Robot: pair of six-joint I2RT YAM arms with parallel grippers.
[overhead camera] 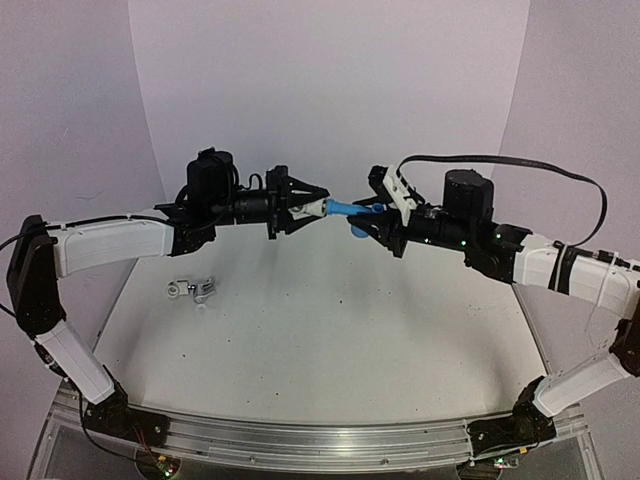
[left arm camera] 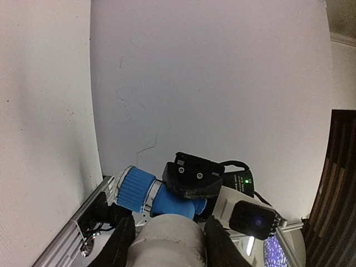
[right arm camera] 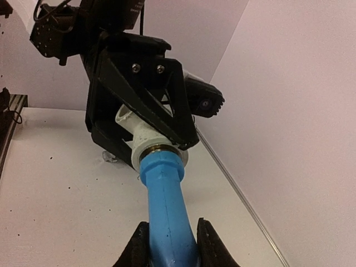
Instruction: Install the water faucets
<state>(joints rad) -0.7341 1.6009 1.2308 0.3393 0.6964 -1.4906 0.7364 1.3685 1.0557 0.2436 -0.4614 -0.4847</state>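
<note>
The right gripper [overhead camera: 366, 222] is closed tightly on the blue faucet [right arm camera: 167, 206], whose end meets the white fitting [right arm camera: 146, 139]. The left gripper [overhead camera: 308, 207] pinches that fitting. The silver faucet [overhead camera: 195, 290] lies on the table [overhead camera: 330, 350], below-left of the fitting.

This is a robot lab bench. A bare white table [overhead camera: 320, 330] is closed in on its left, far and right sides by plain pale backdrop panels [overhead camera: 330, 80]. An aluminium rail [overhead camera: 320, 437] runs along the near edge, and the bases of the left arm [overhead camera: 110, 245] and the right arm [overhead camera: 560, 265] are bolted to it. A loose black cable [overhead camera: 540, 162] loops above the right arm, and a green indicator light [left arm camera: 245, 179] glows on its housing.
</note>
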